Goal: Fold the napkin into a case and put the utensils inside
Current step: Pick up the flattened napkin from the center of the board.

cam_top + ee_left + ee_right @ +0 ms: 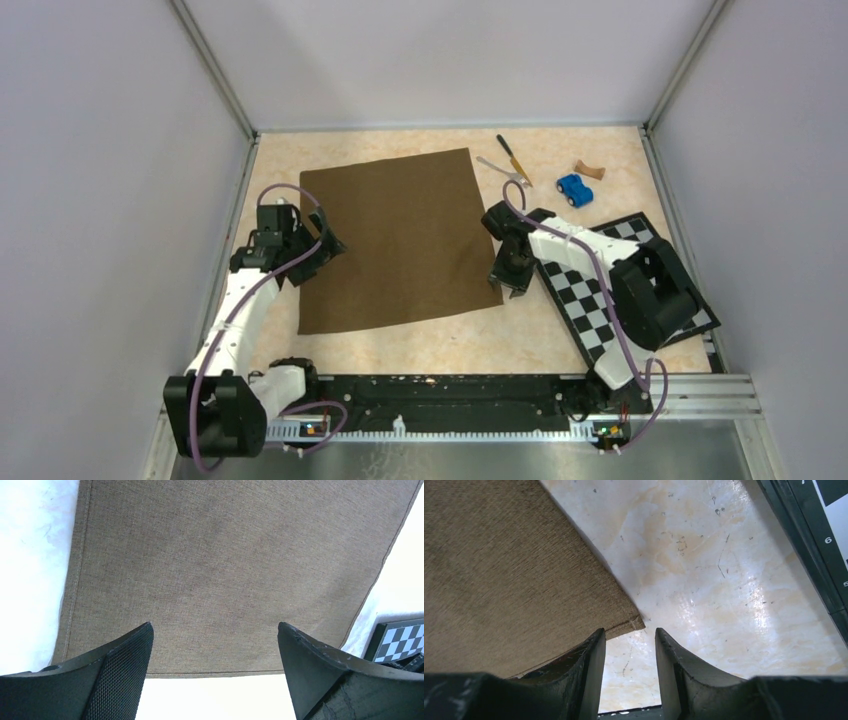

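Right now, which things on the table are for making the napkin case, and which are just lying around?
For the job:
- napkin, spread flat
- knife
- fork, beside the knife

Just lying about:
- blue toy car
- checkered board
- small brown piece near the car

Wide left claw (215,630), seemingly half-open right claw (630,632)

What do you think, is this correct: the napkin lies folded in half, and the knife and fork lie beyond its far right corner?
Not folded: the napkin lies spread flat, as the top external view shows. The knife and fork do lie beyond its far right corner.
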You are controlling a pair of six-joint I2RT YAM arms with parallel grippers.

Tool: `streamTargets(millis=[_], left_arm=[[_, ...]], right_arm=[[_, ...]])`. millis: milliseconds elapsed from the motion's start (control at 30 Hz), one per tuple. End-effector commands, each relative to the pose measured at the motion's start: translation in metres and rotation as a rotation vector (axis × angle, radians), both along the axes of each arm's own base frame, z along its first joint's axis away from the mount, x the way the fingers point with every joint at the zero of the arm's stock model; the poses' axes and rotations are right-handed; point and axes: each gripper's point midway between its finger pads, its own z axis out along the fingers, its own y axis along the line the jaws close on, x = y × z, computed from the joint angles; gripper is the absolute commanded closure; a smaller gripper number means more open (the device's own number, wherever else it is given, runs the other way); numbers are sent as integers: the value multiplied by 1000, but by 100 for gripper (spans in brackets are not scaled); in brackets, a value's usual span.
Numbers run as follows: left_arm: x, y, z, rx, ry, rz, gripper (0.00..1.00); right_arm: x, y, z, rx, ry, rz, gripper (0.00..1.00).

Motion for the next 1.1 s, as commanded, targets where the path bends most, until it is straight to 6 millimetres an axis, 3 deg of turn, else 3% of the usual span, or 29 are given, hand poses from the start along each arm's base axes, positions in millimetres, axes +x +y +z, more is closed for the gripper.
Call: streamTargets(millis=[0,267,633,767,900,1067], left_arm=[[2,4,15,12,-41,31,2],[4,8,21,34,-45,39,1],[-2,17,16,68,10,77,1],[-15,29,8,111,79,147,1],[-33,40,-4,145,164,234,1],[-73,43,-46,140,378,354,7]], right_arm=[[1,2,-6,-24,14,-40,59],[-9,11,-19,-42,62,-41,58],[-13,7,-34,-93,104,-106,58],[-12,6,-43,-86,88,-150,72],[-4,6,-45,-62,19,-185,100],[9,14,-38,9,-62,-199,100]])
